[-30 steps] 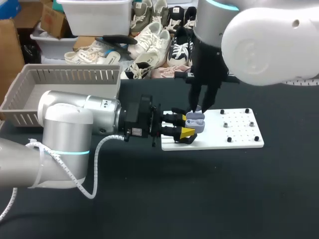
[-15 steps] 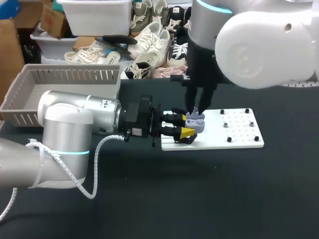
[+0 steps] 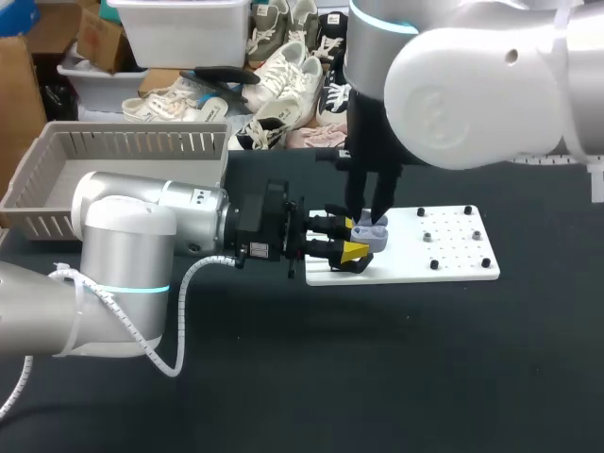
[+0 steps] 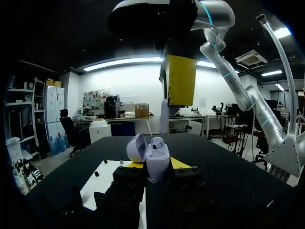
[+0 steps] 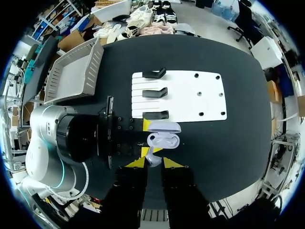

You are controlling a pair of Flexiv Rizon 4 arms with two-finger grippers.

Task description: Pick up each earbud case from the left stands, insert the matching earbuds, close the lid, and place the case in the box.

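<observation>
Head view puts the black tabletop (image 3: 377, 377) closest, a broad dark stretch running along the near side of the flat white rectangular board (image 3: 444, 255). Over the board's left end the left arm (image 3: 142, 245) reaches in level from the left. The left gripper (image 3: 353, 237) has its yellow tips pressed on either side of the small lavender earbud case (image 3: 371, 236), pinching it. The case is held just above that end of the board with its lid swung open, and one earbud already sits inside it.

Straight above the case, the right gripper (image 3: 368, 217) points down with its fingers drawn close, nipping a small lavender earbud (image 5: 151, 157) between the tips just over the open case. The bulky right arm hangs over the board's far-left corner and hides the table there.

Three black stands (image 5: 155, 93) line the board's left edge beside the held case. Small black pegs (image 3: 427, 237) dot the board's right half.

Farther off, the grey slatted plastic basket (image 3: 132, 142) sits well apart from the board, to its left at the table's far-left corner.
</observation>
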